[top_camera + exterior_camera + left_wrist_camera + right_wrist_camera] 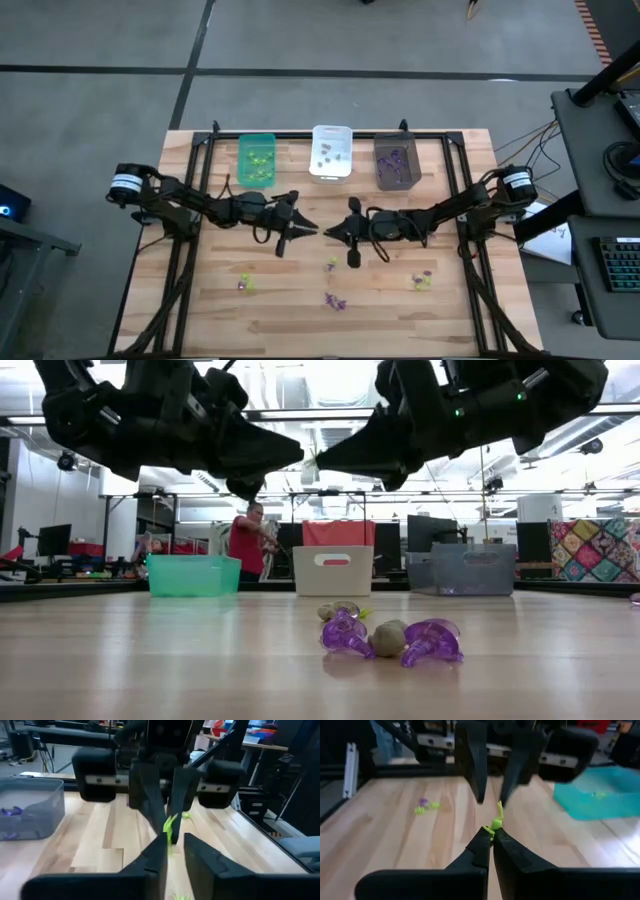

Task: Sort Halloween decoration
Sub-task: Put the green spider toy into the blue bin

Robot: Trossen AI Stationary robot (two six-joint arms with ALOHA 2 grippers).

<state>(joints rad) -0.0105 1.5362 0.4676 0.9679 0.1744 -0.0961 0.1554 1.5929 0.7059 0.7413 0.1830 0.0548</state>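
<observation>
Nearest the low camera lay two purple spiky plastic trinkets (pixel 345 632) with a greyish round trinket (pixel 390 638) touching between them, all on the pale wooden table (pixel 200 300) towards its 6 o'clock edge.

Operator, your right gripper (pixel 491 831) reached in from 3 o'clock to the table's centre. Its fingers were pinched tight on the lower end of a yellow-green spiky plastic trinket (pixel 496 822), which stood up from the tips, clear of the table.

Your left gripper (pixel 175 837) came in from 9 o'clock and met it tip to tip. Its fingers were parted only narrowly, one on either side of the upper end of that trinket. Whether they touched it could not be told.

Four small groups of loose trinkets (pixel 422 281) were scattered between the grippers and the 6 o'clock edge, well apart from each other.

Three rectangular plastic bins stood in a row along the 12 o'clock edge:
- The translucent green bin (pixel 257 136), towards 11 o'clock, held yellow-green pieces.
- The white bin (pixel 331 128), at 12 o'clock, held a few greyish pieces.
- The dark grey bin (pixel 397 137), towards 1 o'clock, held purple pieces.

A person in a red top (pixel 245 545) was in the room beyond the table.
</observation>
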